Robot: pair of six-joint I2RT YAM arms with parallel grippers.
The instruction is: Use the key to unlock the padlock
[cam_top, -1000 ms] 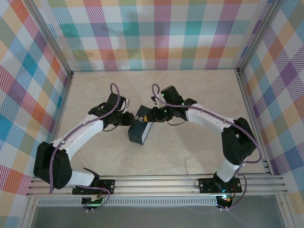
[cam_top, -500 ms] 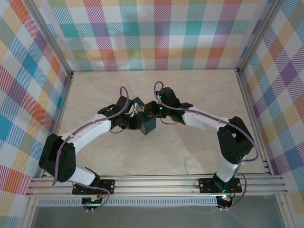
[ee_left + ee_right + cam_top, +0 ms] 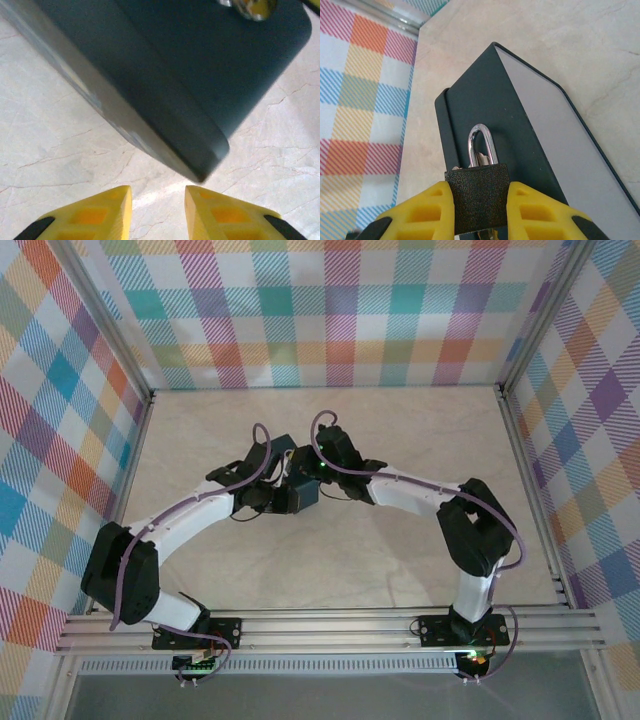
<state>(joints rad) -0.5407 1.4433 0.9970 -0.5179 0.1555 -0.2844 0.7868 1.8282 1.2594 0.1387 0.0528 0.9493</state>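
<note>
A small padlock [image 3: 477,197] with a dark speckled body and a silver shackle [image 3: 481,145] hangs on the front of a dark box [image 3: 520,130]. My right gripper [image 3: 479,200] is shut on the padlock body, one yellow finger on each side. A sliver of silvery metal [image 3: 490,233] pokes out under the padlock; I cannot tell whether it is the key. My left gripper [image 3: 157,200] is open with nothing between its fingers, just short of a rounded corner of the box [image 3: 190,75]. In the top view both grippers meet at the box [image 3: 300,492].
The box stands on a pale marble-patterned table [image 3: 400,560] ringed by plaid walls [image 3: 330,310] on aluminium posts. A shiny metal bit [image 3: 247,7] shows at the box's far edge in the left wrist view. Open tabletop lies all around the box.
The box has moved away from the arm bases toward the far wall. My right gripper has travelled with it and the two grippers now sit closer together.
</note>
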